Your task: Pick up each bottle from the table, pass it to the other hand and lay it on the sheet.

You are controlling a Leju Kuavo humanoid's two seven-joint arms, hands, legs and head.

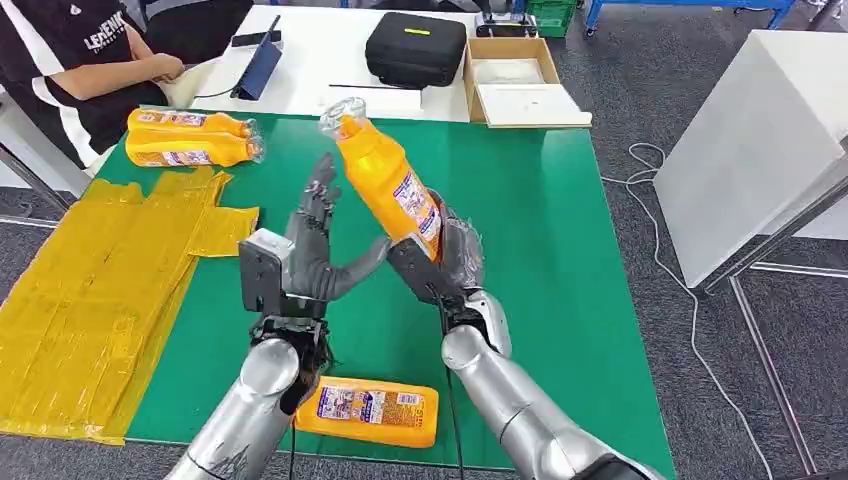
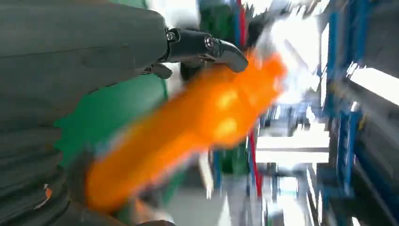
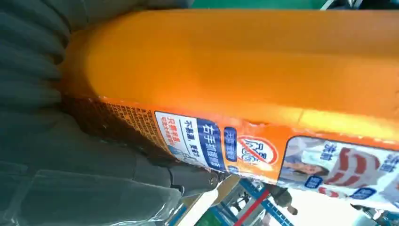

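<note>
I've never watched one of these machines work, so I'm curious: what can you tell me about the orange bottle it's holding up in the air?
The held bottle is glossy orange plastic with a clear cap end and a printed blue, white and red label on its body. The right hand grips its lower part and holds it above the green table, tilted, cap end up and leaning to the robot's left. The left hand is open beside it, fingers spread; whether they touch the bottle cannot be told. The left wrist view shows it blurred.

Head looks down; wrists close on bottle (image 1: 385, 185).
</note>
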